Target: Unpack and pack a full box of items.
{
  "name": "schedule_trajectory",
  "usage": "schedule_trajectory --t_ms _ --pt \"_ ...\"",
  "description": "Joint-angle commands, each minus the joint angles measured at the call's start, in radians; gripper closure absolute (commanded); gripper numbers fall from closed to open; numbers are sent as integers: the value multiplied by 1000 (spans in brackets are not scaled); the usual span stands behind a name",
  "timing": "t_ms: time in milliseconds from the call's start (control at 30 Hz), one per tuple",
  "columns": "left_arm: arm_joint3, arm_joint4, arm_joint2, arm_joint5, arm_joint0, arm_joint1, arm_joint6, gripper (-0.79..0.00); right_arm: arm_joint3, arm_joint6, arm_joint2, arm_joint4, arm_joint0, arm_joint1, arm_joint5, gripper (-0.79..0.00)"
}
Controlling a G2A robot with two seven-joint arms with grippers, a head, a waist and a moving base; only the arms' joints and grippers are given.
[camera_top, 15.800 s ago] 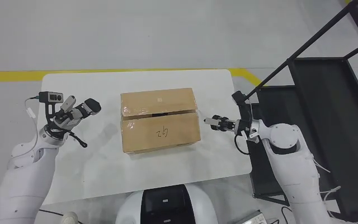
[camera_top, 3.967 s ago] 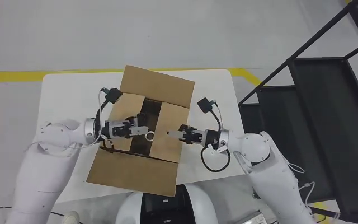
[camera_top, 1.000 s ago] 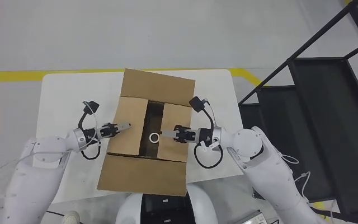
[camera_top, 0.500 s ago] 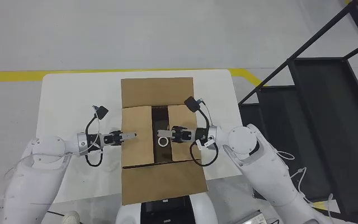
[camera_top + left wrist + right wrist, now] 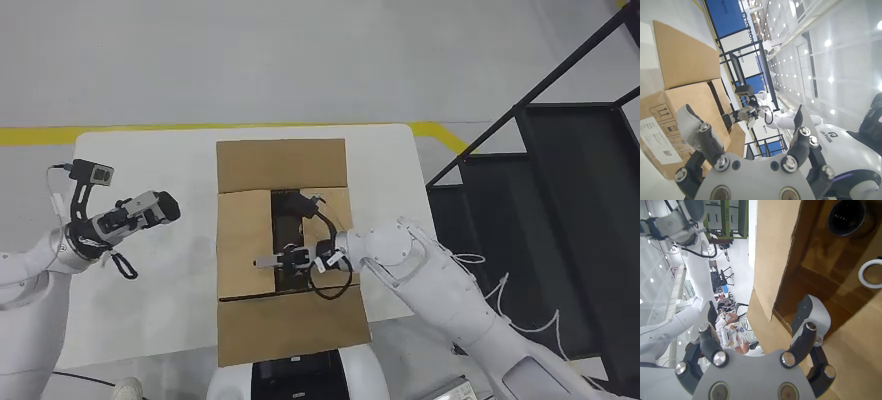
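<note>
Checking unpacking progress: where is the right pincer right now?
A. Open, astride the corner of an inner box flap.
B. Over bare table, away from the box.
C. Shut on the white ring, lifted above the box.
A: the right pincer is open astride a corner of the inner flap of the box.

The box [image 5: 282, 165] can be entered only through a thin gap between two inner flaps [image 5: 243, 240]. That gap is partly blocked by the right gripper [image 5: 262, 263] and its arm. Wide room is left above the table [image 5: 170, 300] beside the box.
</note>
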Motion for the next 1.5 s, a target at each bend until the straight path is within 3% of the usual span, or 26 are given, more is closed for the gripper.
schedule_trajectory --t_ms 0,467,767,1000,1133,1233,1467 --pt "-1 -14 -9 0 1 0 8 -785 20 -4 -27 13 16 -8 -9 -785" --pt "-12 -112 -12 -24 -17 -5 43 -785 -68 -71 -196 -43 162 -74 -143 -785" --pt "-6 -133 33 -2 -60 -10 21 -785 119 -140 -368 6 306 -176 -191 -785" --pt "20 -59 77 67 -92 -10 16 -785 237 -151 -427 31 352 -232 -198 -785" --pt "68 129 125 129 -133 -6 57 -785 239 -151 -417 23 344 -235 -201 -785" --pt "86 273 140 142 -133 -5 153 -785 198 -141 -394 1 329 -225 -189 -785" --pt "114 408 156 182 -112 0 209 -785 -61 -125 -239 -124 169 -140 -148 -785"
